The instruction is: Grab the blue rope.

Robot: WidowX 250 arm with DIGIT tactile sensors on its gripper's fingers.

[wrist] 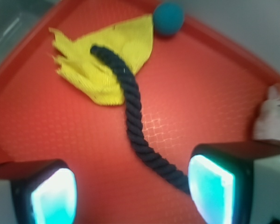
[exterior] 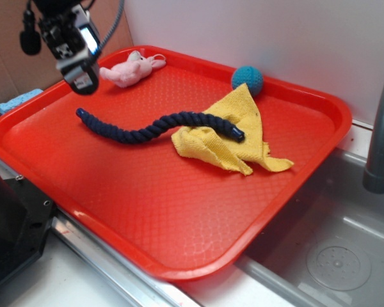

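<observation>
The thick dark navy twisted rope lies in a shallow curve across the red plastic tray, one capped end resting on the crumpled yellow cloth, the other near the tray's far left. The black gripper hangs above that left end, apart from it. The wrist view shows its pads spread wide, nothing between them, the rope's near end passing just beside the right pad. The exterior view alone shows a grey faucet and a light blue sponge. Count: one rope, one cloth, one teal crocheted ball, one pink plush toy.
</observation>
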